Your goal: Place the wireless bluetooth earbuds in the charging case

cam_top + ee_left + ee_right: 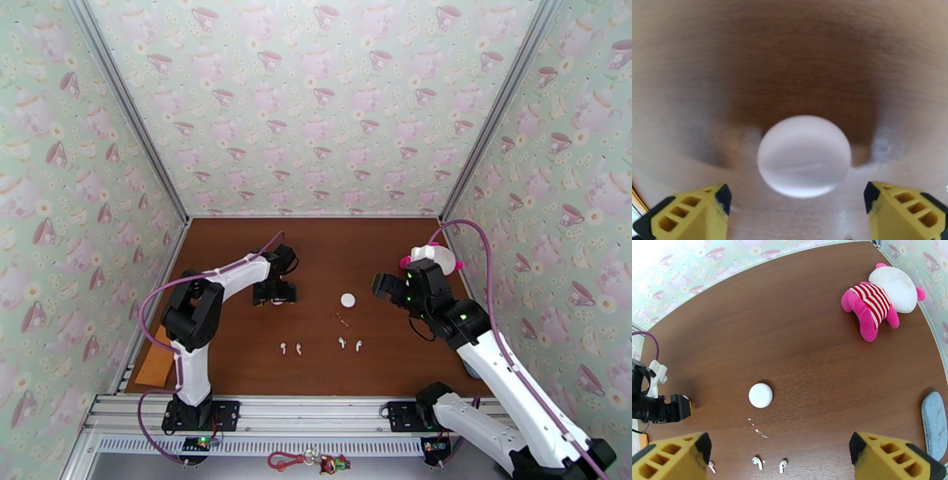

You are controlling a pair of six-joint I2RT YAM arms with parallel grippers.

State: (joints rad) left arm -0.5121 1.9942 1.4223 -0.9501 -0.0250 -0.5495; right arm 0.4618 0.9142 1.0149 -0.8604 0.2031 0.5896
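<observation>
Jaws: both pairs open | case before left pair (blurred) | earbuds on table

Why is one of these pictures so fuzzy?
Left wrist view: the round white case and table are smeared, while the yellow fingertips look crisp. Right wrist view: sharp, but glare washes out the top-left corner. Top external view: evenly lit, clear.

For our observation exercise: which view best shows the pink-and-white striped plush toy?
Right wrist: the pink-and-white striped plush toy lies whole, unobstructed. Top external: the right arm hides most of the toy.
</observation>
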